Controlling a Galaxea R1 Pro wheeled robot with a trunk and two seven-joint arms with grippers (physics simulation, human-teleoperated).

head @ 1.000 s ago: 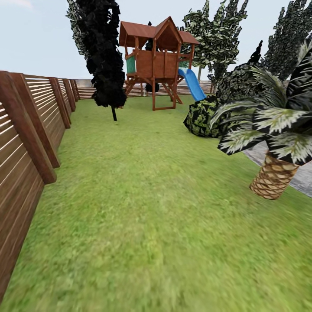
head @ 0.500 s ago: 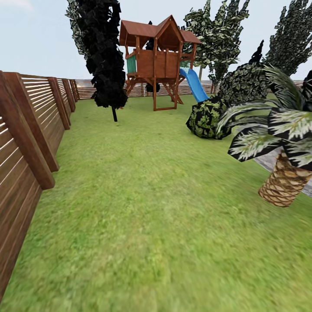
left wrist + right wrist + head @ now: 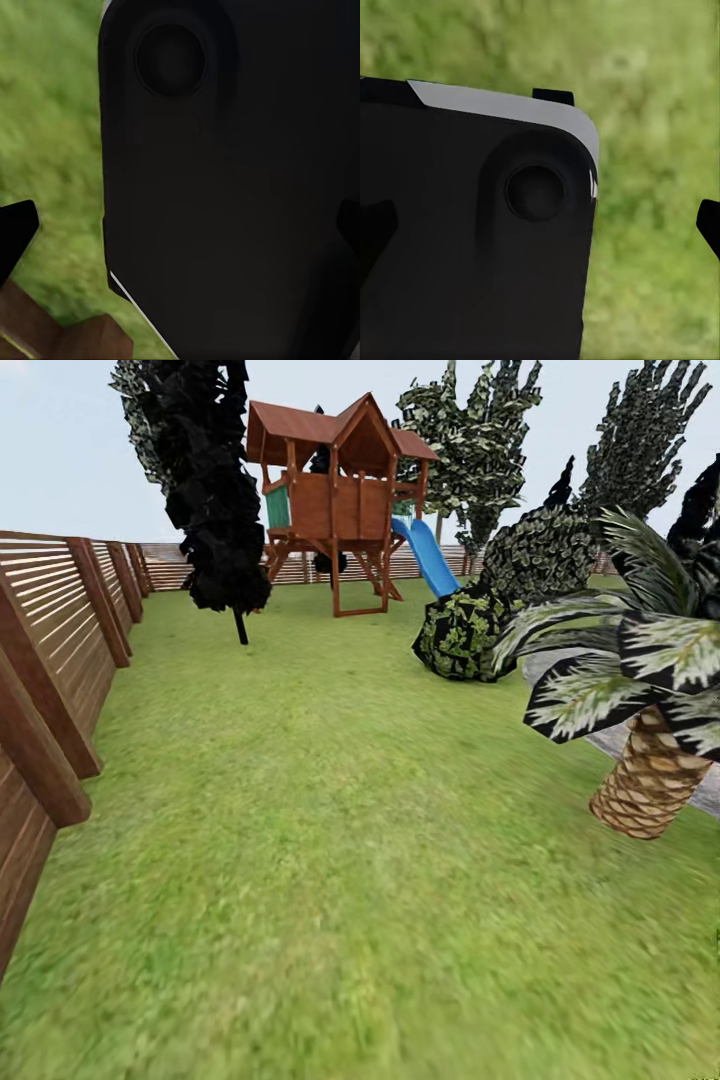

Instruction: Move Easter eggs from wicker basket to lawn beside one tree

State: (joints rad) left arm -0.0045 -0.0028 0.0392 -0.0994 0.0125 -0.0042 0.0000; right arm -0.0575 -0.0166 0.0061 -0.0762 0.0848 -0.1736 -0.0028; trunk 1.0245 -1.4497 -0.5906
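The slatted fence point(image 3: 50, 660) runs beside the lawn point(image 3: 330, 840); then a dark tree point(image 3: 205, 490), the playset point(image 3: 335, 490), a bush point(image 3: 462, 635) and a palm point(image 3: 650, 780). Both grippers' jaws seem spread wide, fingertips point(image 3: 15, 236) point(image 3: 709, 221) at each wrist view's edges, grass beyond.

Fence point(image 3: 60, 650) of brown horizontal slats along the left, running back to the far end. Wooden playset point(image 3: 335, 490) at the back, blue slide point(image 3: 425, 555) on its right side. Dark thin-trunked tree point(image 3: 205, 490) just left of playset. Leafy bush point(image 3: 460, 635) below the slide. Palm point(image 3: 640, 700) at right, scaly trunk tilted. Pale sky point(image 3: 60, 450).
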